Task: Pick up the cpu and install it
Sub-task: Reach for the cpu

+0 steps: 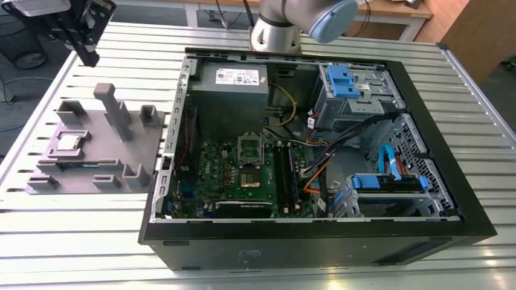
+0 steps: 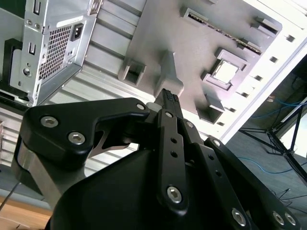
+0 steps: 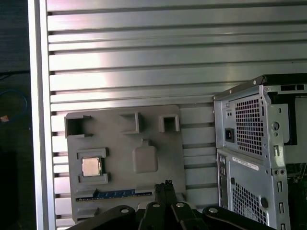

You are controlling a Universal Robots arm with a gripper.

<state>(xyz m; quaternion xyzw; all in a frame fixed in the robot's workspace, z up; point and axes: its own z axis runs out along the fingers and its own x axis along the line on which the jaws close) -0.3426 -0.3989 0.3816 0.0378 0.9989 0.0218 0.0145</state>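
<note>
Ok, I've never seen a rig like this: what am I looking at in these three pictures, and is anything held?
This is one robot arm with a gripper. The exterior view looks down on a slatted table bearing an open computer case and a grey parts holder. Both wrist views come from cameras riding on the arm, looking past its fingers. The cpu, a silver square, lies in a pocket of the holder. The fingers are shut, hold nothing, and hang clear of the cpu.

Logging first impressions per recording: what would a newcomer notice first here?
The open computer case dominates the exterior view, its green motherboard exposed. On the exterior view's left lies a grey fixture tray with the cpu seated in it. The end effector hangs raised near it, holding nothing.
</note>
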